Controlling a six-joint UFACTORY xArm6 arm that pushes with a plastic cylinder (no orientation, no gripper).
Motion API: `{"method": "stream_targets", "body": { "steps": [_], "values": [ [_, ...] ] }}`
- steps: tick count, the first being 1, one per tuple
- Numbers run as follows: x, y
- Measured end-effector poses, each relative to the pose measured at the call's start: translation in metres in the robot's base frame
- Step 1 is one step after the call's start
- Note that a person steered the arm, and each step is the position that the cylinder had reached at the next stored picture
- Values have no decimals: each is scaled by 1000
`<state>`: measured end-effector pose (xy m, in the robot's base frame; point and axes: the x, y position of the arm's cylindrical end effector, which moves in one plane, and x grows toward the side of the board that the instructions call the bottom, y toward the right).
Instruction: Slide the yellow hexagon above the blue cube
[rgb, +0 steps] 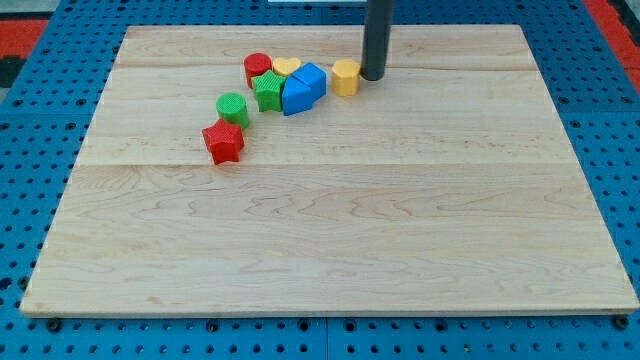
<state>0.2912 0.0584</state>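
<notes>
The yellow hexagon (345, 77) is touched on its right by my tip (372, 78); no pincer is seen; the blue cube (303, 89) is left

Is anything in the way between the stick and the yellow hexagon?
No. My tip sits right beside the yellow hexagon, on its right in the view, with nothing between. The blue cube lies on the hexagon's other side.

1. A lab test bench, by the look of it.
2. A wooden worktop (330, 240) lies on a blue pegboard (40, 110).
3. Small coloured blocks (285, 85) sit beside a dark rod (377, 40).
</notes>
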Motion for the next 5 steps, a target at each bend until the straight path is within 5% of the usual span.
{"method": "stream_targets", "body": {
  "steps": [2,5],
  "values": [
    [32,51],
    [-9,3]
  ]
}}
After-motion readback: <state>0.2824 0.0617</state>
